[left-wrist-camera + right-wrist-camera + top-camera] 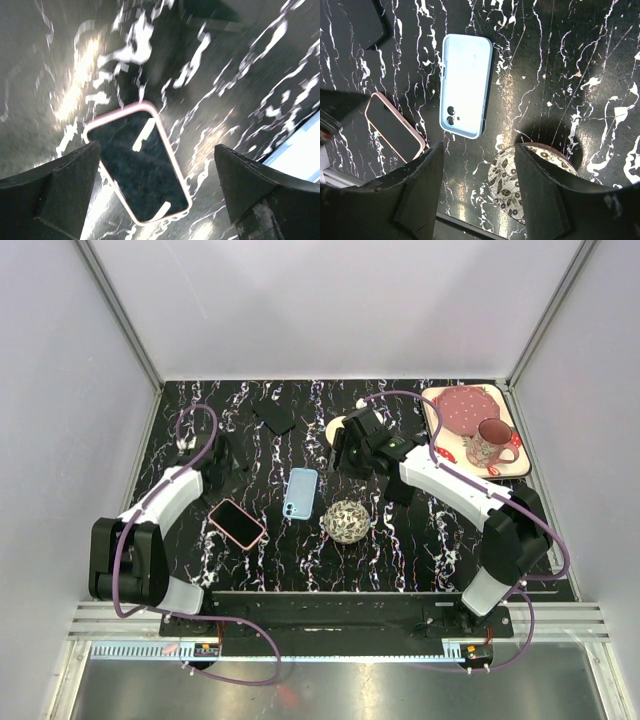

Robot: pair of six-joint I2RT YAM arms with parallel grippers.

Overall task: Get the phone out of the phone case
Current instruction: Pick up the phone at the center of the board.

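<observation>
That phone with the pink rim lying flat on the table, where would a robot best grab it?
By its two long edges, near the middle, coming straight down from above. The phone lies flat with its screen up, so only its thin sides offer a hold. Its narrow width should fit inside the wide-open left pincer hovering over it.

top: looked down from above and behind, whole table [440,540] | left wrist: close, tilted over pink phone [137,162] | right wrist: higher, tilted down on blue phone [465,85] | shared: pink phone, all views
</observation>
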